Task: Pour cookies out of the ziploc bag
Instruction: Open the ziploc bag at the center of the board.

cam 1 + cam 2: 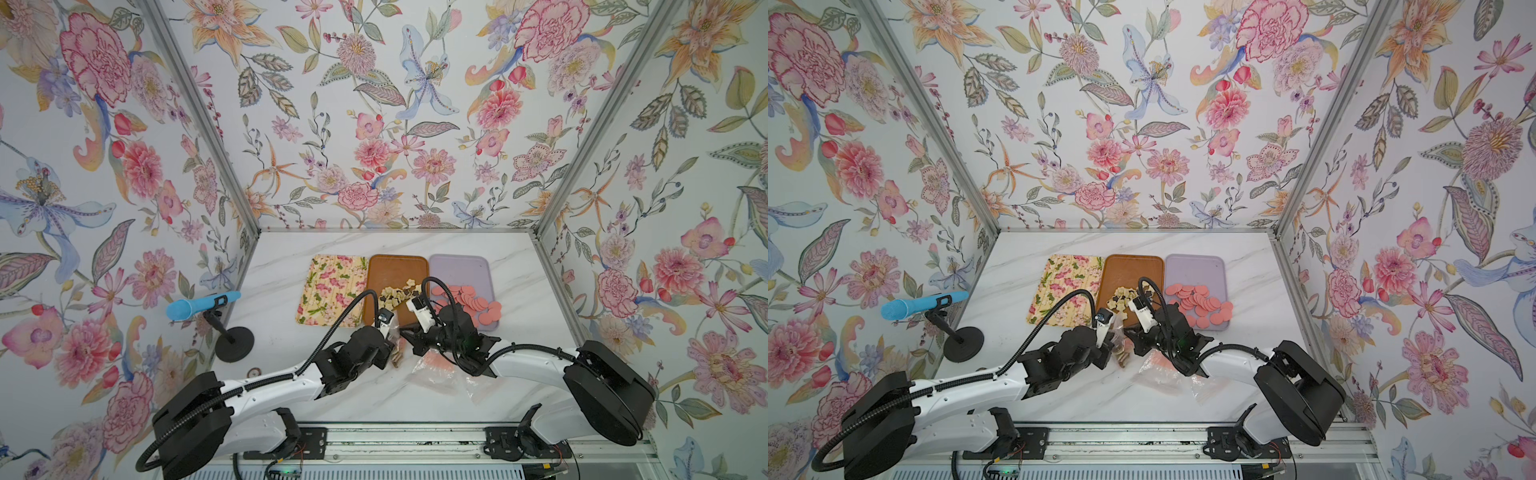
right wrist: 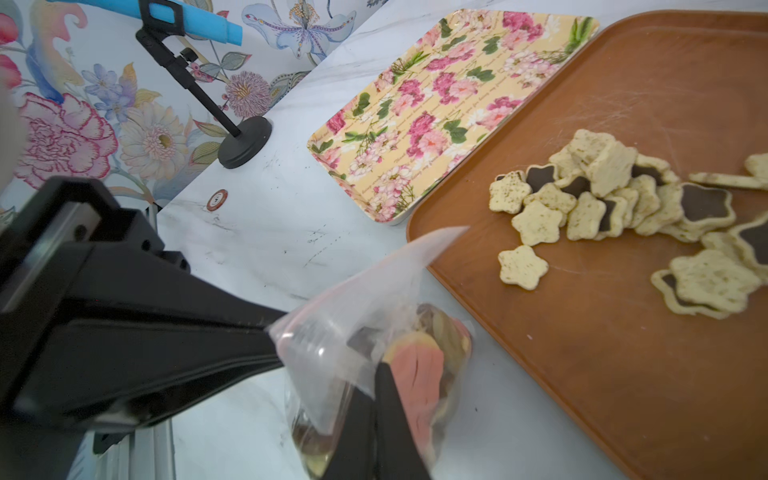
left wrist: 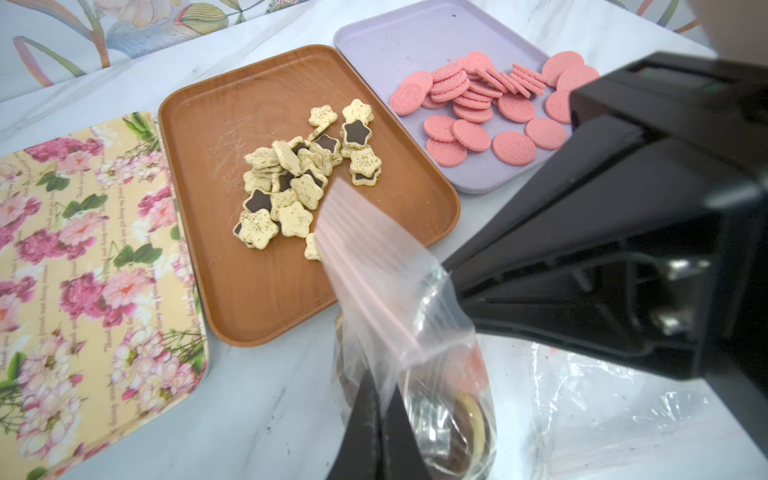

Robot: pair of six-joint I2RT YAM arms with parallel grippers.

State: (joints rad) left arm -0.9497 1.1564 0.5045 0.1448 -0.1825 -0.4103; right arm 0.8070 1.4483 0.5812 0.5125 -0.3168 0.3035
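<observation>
A clear ziploc bag [image 3: 399,299] stands on the white table in front of the brown tray, its mouth strip pointing up. My left gripper [image 3: 380,399] is shut on one wall of the bag. Shut on the opposite wall is my right gripper [image 2: 379,376]. Inside the bag are cookies [image 2: 417,368]: pink, brown and olive rounds packed on edge. In both top views the two grippers [image 1: 392,343] [image 1: 409,332] meet over the bag [image 1: 1122,353], which the arms mostly hide.
Three trays stand side by side behind the bag: a floral one [image 1: 328,286], a brown one [image 1: 395,266] holding star cookies [image 1: 399,293], and a lilac one [image 1: 457,266] holding pink rounds [image 1: 469,301]. Crumpled clear bags [image 1: 436,376] lie under the right arm. A blue microphone on a stand [image 1: 203,305] is at the left.
</observation>
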